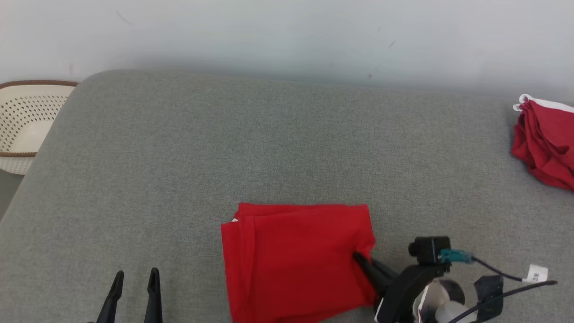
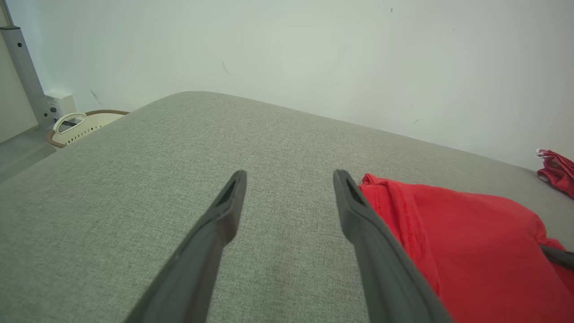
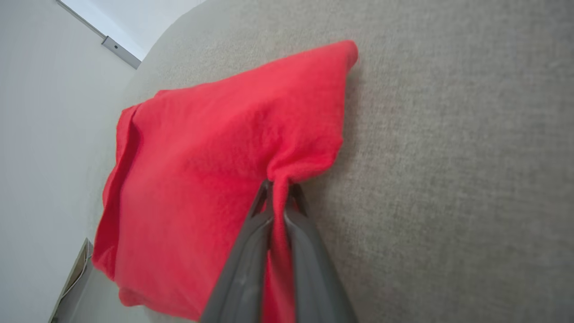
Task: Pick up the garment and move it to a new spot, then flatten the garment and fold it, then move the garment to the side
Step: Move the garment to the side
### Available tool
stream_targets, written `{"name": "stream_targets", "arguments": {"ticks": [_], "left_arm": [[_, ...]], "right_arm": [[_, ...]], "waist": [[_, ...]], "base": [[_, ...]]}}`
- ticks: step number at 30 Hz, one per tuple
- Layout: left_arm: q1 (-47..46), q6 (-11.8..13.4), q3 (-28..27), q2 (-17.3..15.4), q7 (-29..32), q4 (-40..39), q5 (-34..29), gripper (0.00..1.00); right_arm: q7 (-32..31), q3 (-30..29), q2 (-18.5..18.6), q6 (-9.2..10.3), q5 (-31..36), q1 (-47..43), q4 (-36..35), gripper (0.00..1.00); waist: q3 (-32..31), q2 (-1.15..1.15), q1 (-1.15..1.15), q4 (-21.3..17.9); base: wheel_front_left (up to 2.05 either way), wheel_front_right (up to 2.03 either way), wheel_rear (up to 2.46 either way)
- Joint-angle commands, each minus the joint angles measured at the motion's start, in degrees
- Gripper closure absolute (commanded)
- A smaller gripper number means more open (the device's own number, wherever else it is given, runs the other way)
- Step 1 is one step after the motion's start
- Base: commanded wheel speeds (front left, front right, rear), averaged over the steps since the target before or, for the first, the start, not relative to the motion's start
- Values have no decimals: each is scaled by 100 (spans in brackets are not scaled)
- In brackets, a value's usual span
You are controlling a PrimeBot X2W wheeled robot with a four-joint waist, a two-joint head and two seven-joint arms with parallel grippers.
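Note:
The garment (image 1: 296,260) is red and folded into a rough rectangle on the grey surface (image 1: 269,148), near the front edge. My right gripper (image 1: 361,260) is shut on its right edge, pinching a fold of cloth between the fingers (image 3: 278,193). In the right wrist view the garment (image 3: 215,170) bunches toward the closed tips. My left gripper (image 1: 134,278) stands open at the lower left, well clear of the cloth. In the left wrist view its fingers (image 2: 287,179) are spread above bare surface, with the garment (image 2: 471,237) just to the right of the right finger.
A second red garment (image 1: 545,143), bunched up, lies at the surface's far right edge. A cream perforated basket (image 1: 24,121) stands off the left side. A pale wall (image 1: 287,36) backs the surface.

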State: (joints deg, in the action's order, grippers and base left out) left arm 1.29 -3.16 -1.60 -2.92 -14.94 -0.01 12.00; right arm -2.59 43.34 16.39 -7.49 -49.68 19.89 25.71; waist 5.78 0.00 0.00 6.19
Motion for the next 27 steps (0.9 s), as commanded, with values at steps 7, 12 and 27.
{"name": "stream_targets", "arguments": {"ticks": [7,12,27], "left_arm": [[-8,36,-32,2,-34,-45,71,0],[-52,53,-14,1,-34,-103,72,0],[-418,-18,-92,0,-34,-349,-44,0]], "right_arm": [[289,-106,320,0,285,781,123,100],[360,-136,578,0,494,1380,191,100],[442,-415,1389,0,551,2887,394,100]], "waist": [[114,0,0,-26],[304,0,0,-117],[1013,0,0,-618]], "base": [[0,0,0],[0,0,0],[0,0,0]]}}
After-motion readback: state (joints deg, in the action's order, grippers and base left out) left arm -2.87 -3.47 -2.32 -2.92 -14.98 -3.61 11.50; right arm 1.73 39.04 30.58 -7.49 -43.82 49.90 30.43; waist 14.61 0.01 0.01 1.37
